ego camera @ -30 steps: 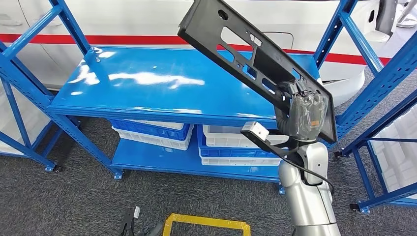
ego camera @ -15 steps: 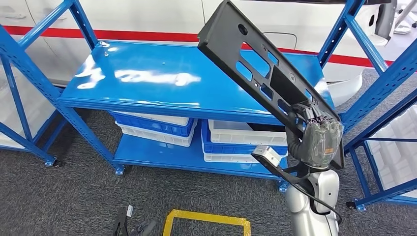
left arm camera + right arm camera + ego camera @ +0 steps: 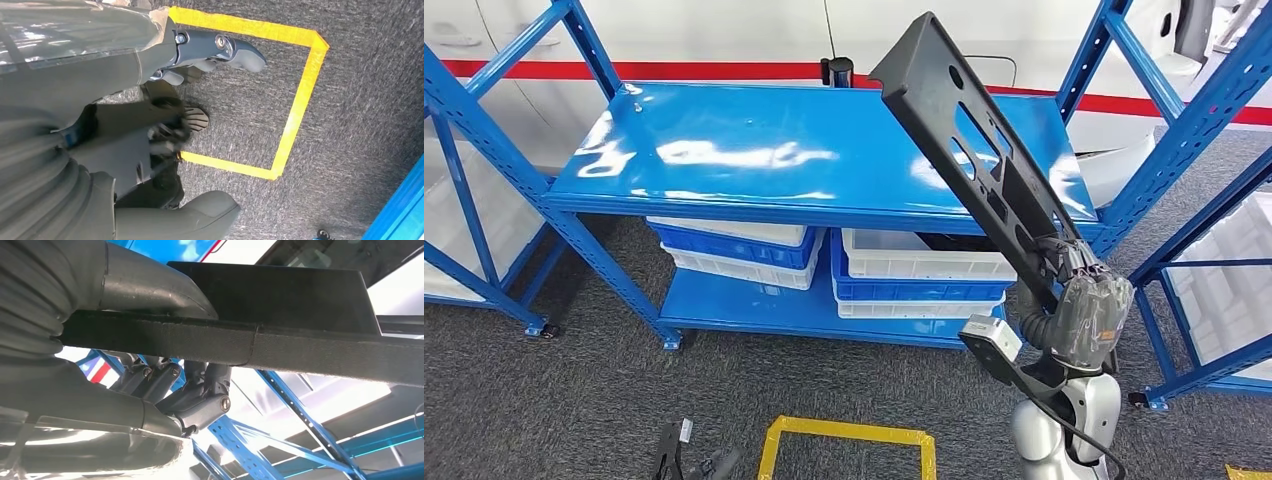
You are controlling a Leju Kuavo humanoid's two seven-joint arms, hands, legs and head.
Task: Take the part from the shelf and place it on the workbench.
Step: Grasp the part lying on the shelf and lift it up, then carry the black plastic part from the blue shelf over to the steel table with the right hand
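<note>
The part (image 3: 984, 170), a long black panel with slots cut through it, was up in the air in front of the blue shelf (image 3: 814, 160), clear of its top board. The right robot hand (image 3: 1086, 312) gripped the panel's lower end, thumb on one face and fingers (image 3: 197, 390) curled against the other, as the right wrist view showed. From that grip the panel ran up and away to the left, tilted steeply, its far end above the shelf's back edge. The left robot hand (image 3: 165, 125) hung over grey carpet, fingers loosely bent and apart, holding nothing.
</note>
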